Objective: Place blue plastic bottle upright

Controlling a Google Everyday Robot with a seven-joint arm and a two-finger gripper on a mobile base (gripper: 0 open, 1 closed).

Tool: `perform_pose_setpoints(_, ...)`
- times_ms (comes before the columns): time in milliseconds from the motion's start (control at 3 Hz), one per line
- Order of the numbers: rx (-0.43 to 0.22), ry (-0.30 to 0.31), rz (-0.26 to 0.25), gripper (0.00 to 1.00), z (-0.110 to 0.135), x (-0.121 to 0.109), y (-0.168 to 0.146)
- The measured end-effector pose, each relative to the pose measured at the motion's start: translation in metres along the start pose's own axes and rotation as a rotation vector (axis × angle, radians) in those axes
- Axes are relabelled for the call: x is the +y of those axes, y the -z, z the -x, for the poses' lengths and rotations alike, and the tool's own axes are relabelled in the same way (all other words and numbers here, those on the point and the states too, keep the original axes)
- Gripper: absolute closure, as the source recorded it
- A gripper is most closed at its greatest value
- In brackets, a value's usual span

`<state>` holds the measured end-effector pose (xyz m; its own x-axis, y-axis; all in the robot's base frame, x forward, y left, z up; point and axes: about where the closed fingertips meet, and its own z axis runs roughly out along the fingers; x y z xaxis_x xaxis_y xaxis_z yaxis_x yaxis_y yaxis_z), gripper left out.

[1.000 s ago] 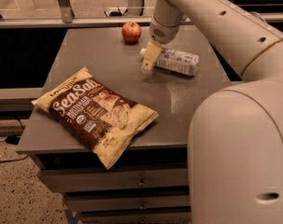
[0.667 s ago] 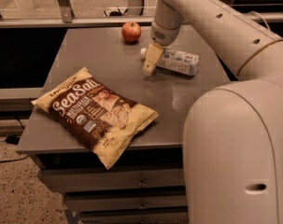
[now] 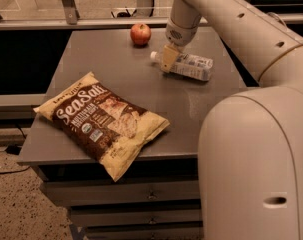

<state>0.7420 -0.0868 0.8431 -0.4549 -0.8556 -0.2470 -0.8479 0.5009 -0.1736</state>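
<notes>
The blue plastic bottle (image 3: 193,66) lies on its side on the grey table (image 3: 141,89), right of centre at the back. Its white cap (image 3: 154,56) points left toward the apple, and its printed label faces up. My gripper (image 3: 167,60) hangs down from the arm and sits over the bottle's neck, just right of the cap. It hides the neck. The bottle rests on the table and is not lifted.
A red apple (image 3: 140,34) stands at the table's back edge, left of the bottle. A large brown and yellow chip bag (image 3: 102,121) lies flat at the front left. My arm's bulky housing (image 3: 256,164) fills the right foreground. A metal rail (image 3: 91,23) runs behind the table.
My gripper has shifted slightly right and back, from beside the bottle's cap end to over its neck; the white cap now shows to its left. The bottle has not visibly moved.
</notes>
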Motion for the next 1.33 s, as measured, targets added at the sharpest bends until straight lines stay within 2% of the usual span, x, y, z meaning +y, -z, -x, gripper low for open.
perform_pose_setpoints(333, -0.028, 0.009, -0.006, 0.64, 0.003, 0.000, 0.013)
perform_pose_setpoints(667, -0.085, 0.021, -0.001, 0.87, 0.012, 0.002, 0.034)
perform_pose_setpoints(1000, -0.211, 0.021, 0.027, 1.00, 0.020, 0.001, 0.063)
perform_pose_setpoints(1333, -0.436, 0.013, 0.093, 1.00, 0.021, -0.001, 0.098)
